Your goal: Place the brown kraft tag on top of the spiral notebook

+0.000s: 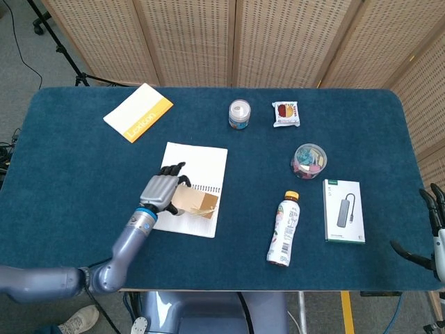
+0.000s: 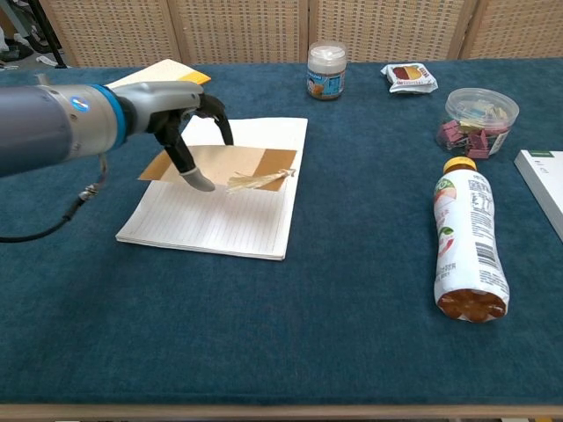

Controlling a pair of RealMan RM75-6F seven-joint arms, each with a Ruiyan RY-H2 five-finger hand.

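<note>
Head view: left hand [image 1: 160,191] holds the brown kraft tag [image 1: 195,202] over the lower half of the spiral notebook [image 1: 202,161], fingers pinching the tag's left end. Chest view agrees: the tag [image 2: 236,162] rides just above the lined page, its string tassel [image 2: 255,181] dangling at the tag's 5 o'clock toward the notebook's [image 2: 223,222] right margin. Whether the tag touches the paper yet, cannot tell.

Step in hand, as judged: lowering and letting go. To do it well, bring the tag down flat near the page centre, keep it off the 3 o'clock edge where it could overhang, then spread the fingers and lift straight up so the tassel does not drag it.

Right hand [image 1: 432,226] hovers above the table's [image 1: 83,146] near 4 o'clock corner, fingers spread, holding nothing.
</note>
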